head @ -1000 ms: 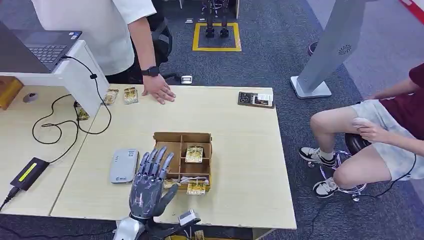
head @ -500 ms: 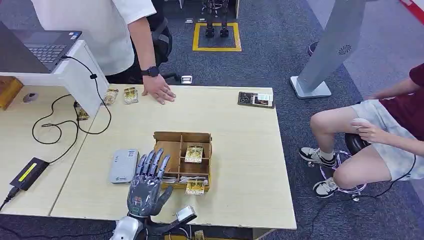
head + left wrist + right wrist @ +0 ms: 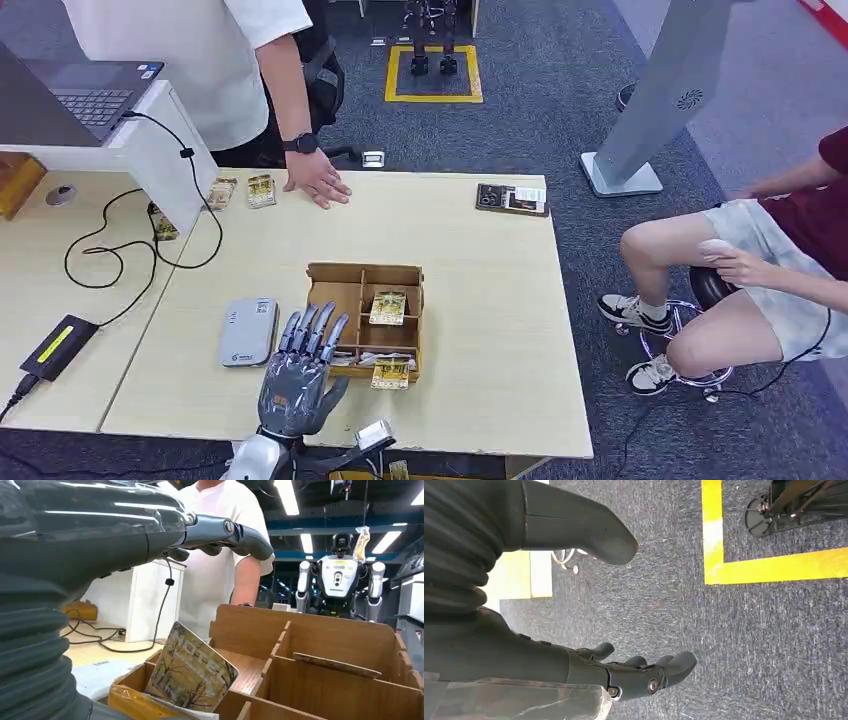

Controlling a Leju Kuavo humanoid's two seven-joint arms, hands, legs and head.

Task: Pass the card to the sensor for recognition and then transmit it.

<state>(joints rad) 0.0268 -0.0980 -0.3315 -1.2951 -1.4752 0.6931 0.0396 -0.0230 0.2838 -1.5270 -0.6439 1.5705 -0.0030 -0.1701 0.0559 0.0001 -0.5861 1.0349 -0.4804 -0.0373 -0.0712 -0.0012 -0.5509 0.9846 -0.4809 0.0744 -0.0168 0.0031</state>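
A wooden divided box (image 3: 350,277) sits mid-table with a gold patterned card (image 3: 388,307) in its right compartment and another card (image 3: 392,373) at its near edge. My left hand (image 3: 300,370) hovers over the box's near left corner, fingers spread and holding nothing. In the left wrist view that hand (image 3: 100,535) reaches above a card (image 3: 192,667) leaning in a compartment of the box (image 3: 325,650). The grey sensor (image 3: 248,331) lies flat just left of the box. My right hand (image 3: 589,670) hangs over the carpet, fingers apart and empty.
A person in a white shirt stands at the far edge with a hand (image 3: 318,185) flat on the table, near more cards (image 3: 261,189). A dark tray (image 3: 512,199) lies far right. Cables (image 3: 110,255), a laptop (image 3: 95,95) and a seated person (image 3: 760,270) flank the table.
My left hand sank a little toward the near table edge, staying spread over the box's near left corner. Nothing else moved.
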